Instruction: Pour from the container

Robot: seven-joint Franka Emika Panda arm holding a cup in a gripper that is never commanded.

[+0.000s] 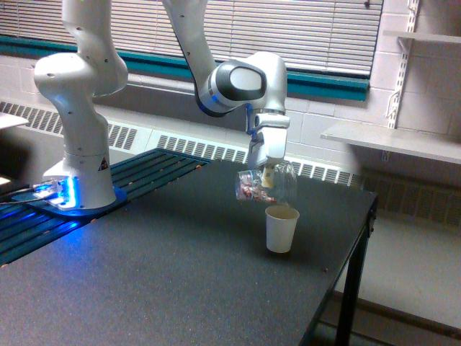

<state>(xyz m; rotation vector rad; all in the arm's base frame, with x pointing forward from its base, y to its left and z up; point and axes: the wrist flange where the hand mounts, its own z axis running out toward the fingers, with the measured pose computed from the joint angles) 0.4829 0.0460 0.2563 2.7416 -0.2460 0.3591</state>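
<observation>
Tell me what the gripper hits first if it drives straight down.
Probably the white paper cup: the gripper, shut on the tilted clear container, is roughly over the cup's rim. Depth is uncertain from one view; it might miss and reach the black table.

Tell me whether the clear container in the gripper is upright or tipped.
Tipped. The clear container lies nearly on its side in the gripper, above the white paper cup, with reddish contents gathered at the end toward the exterior view's left.
</observation>
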